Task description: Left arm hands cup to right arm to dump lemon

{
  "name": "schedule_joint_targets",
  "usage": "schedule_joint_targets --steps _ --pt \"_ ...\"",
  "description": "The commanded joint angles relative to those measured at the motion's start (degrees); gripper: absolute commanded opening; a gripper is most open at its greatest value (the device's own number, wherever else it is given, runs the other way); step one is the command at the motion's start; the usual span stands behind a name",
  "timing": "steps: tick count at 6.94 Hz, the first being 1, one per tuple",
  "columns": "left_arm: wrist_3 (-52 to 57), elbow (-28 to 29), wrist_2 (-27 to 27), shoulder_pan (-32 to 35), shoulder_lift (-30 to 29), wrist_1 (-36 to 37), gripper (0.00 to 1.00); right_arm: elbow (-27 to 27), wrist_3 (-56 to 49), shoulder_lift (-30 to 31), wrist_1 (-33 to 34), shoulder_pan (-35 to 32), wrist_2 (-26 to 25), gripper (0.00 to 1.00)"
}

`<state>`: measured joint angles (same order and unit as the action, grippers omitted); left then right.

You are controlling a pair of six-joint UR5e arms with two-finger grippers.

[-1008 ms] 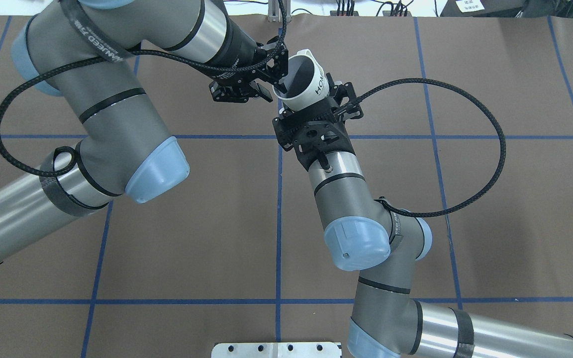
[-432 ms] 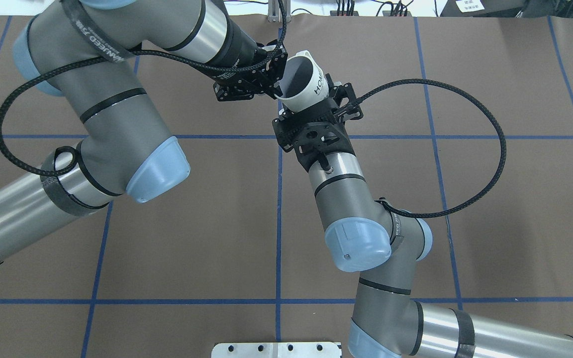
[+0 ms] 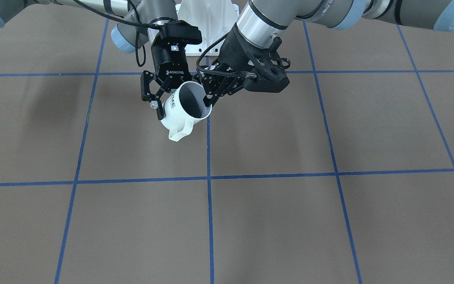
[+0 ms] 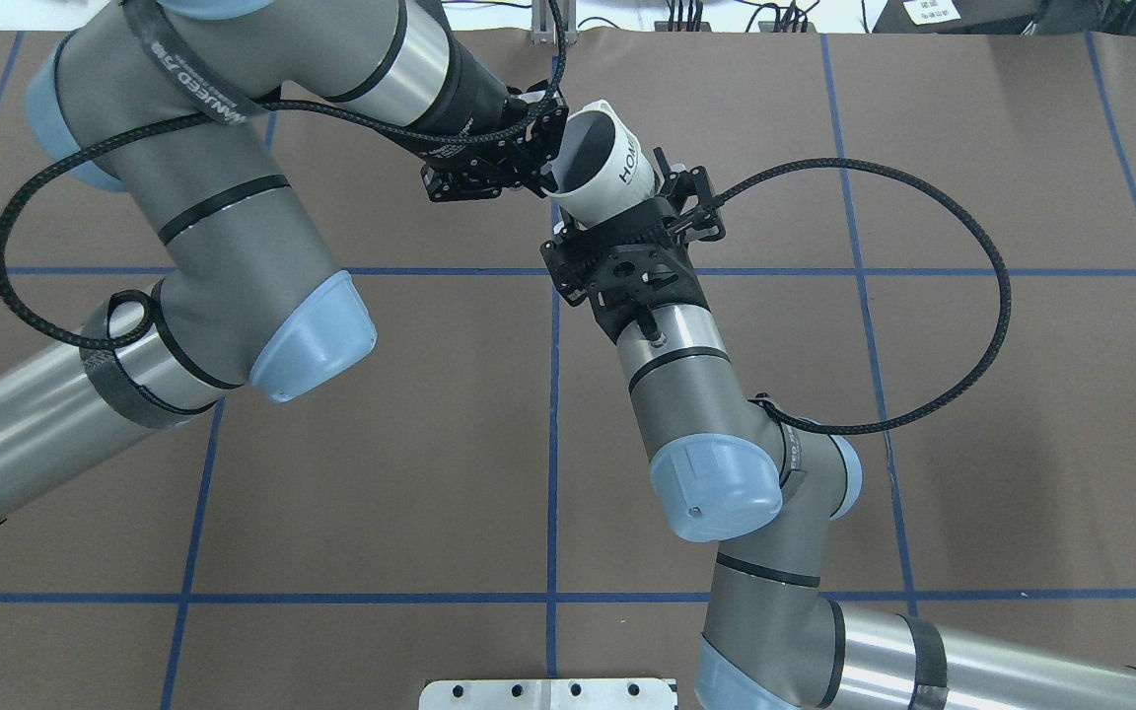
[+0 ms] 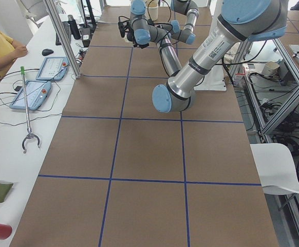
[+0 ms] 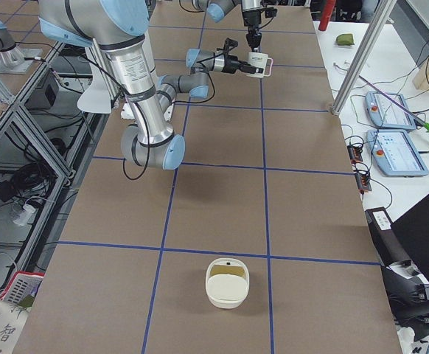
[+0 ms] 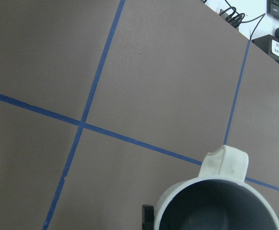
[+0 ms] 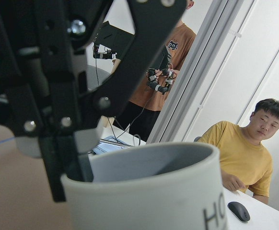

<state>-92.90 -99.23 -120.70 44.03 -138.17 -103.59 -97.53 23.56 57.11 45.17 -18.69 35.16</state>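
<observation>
The white "HOME" cup [image 3: 175, 118] hangs tilted in the air over the table's far middle, with its handle toward the operators' side. My left gripper [image 3: 207, 100] is shut on the cup's rim, one finger inside and one outside [image 7: 147, 213]. My right gripper [image 3: 172, 104], lettered ROBOTIQ, is open and straddles the cup's body from behind; one fingertip [image 3: 159, 112] lies close beside the wall. In the overhead view the cup [image 4: 617, 177] sits between the left gripper [image 4: 546, 163] and the right gripper [image 4: 642, 202]. The cup's inside looks dark grey, and the lemon is hidden.
A white bowl [image 6: 228, 282] with a yellowish inside stands on the brown table near its end on my right. Tablets [image 6: 395, 110] and people sit at the side bench beyond the table's far edge. A white base plate [image 4: 548, 690] lies at my near edge.
The left gripper and cup stayed about where they were. The right arm edged a little to the right. The left gripper has closed on the cup's rim, and the right gripper has opened a little wider.
</observation>
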Motion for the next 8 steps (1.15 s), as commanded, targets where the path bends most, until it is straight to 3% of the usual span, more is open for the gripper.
schedule_joint_targets --steps 1,5,8 --pt "0.0 0.0 0.0 0.0 0.0 0.1 0.00 -0.5 -0.2 0.2 0.0 1.3 -1.9 0.99" --pt "0.0 -0.1 0.1 0.2 -0.3 0.1 0.00 -1.9 -0.4 0.5 -0.1 8.0 -9.9 0.99" --pt "0.4 1.7 1.7 1.2 -0.3 0.1 0.00 -7.9 -1.0 4.1 -0.1 9.5 -9.9 0.99"
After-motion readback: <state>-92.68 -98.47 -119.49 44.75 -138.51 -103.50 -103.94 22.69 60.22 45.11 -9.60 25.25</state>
